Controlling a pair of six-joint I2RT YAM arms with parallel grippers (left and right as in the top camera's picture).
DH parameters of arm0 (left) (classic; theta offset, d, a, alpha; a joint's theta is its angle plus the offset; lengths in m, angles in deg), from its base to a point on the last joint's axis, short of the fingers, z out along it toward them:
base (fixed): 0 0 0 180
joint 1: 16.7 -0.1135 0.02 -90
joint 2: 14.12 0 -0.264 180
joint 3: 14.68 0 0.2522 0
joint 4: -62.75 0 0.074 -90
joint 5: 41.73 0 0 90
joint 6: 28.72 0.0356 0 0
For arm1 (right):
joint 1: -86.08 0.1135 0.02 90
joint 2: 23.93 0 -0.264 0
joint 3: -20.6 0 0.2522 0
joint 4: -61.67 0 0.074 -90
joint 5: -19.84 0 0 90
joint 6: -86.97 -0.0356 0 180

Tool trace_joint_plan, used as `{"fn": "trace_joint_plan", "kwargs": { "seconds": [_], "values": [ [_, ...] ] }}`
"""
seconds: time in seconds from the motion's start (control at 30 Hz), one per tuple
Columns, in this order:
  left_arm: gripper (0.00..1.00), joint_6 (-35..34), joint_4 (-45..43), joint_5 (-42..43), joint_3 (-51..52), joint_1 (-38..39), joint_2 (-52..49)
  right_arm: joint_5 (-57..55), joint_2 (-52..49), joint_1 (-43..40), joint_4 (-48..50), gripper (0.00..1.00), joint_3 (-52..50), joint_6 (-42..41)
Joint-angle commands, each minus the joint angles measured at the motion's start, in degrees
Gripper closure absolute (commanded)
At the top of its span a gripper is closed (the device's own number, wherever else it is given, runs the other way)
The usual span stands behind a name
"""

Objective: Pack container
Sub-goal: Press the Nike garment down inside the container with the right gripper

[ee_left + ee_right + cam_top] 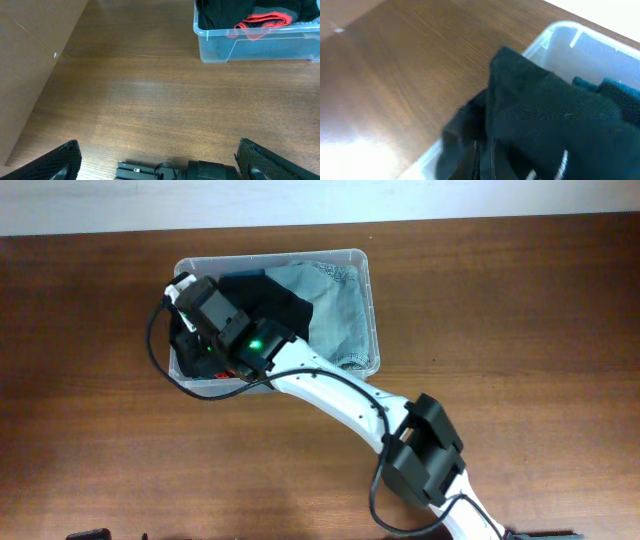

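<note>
**Clear plastic container (374,310), packed with clothes**

It sits far-centre on the surface (520,310). Probably light, slick and slightly flexy, so grab the rim. Right hand (185,292) is clenched inside its left end, over black cloth (280,305); can't tell if it's pinching any. Left hand (157,157) gapes open, well apart.

You have one clear container (300,256) on one table (500,310). Inside it you can count three pieces of clothing: one black garment (285,308), one pale blue-grey denim piece (340,310) and one grey piece with red trim (262,21). One white arm (330,395) shows from overhead.
</note>
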Motion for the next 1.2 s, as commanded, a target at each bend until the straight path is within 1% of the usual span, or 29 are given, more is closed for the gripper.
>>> {"fn": "trace_joint_plan", "kwargs": {
  "seconds": [0.0,0.2,0.33,0.53,0.73,0.9,1.1,1.17],
  "values": [
    [0.01,0.0,0.0,-0.6,0.1,0.3,0.1,-4.5,-1.6,-1.4,0.3,0.96,0.9,0.2],
    [0.01,0.0,0.0,-0.6,0.1,0.3,0.1,-4.9,-3.2,-4.6,-0.9,0.96,0.9,0.0],
    [0.01,0.0,0.0,-0.6,0.1,0.3,0.1,-7.8,-3.5,-7.3,-2.2,0.96,0.9,0.0],
    [0.01,0.0,0.0,-0.6,0.1,0.3,0.1,-4.7,-3.5,-10.1,-5.2,0.96,0.9,0.0],
    [0.01,0.0,0.0,-0.6,0.1,0.3,0.1,-4.7,-3.0,-9.7,-5.2,0.96,2.3,0.2],
    [0.01,0.0,0.0,-0.6,0.1,0.3,0.1,-4.6,-0.3,-8.7,-6.3,0.96,6.7,0.2],
    [0.01,0.0,0.0,-0.6,0.1,0.3,0.1,2.0,2.5,-7.0,-15.1,0.96,14.7,0.2],
    [0.01,0.0,0.0,-0.6,0.1,0.3,0.1,2.8,2.5,-6.4,-17.8,0.96,15.1,0.2]
  ]
}}
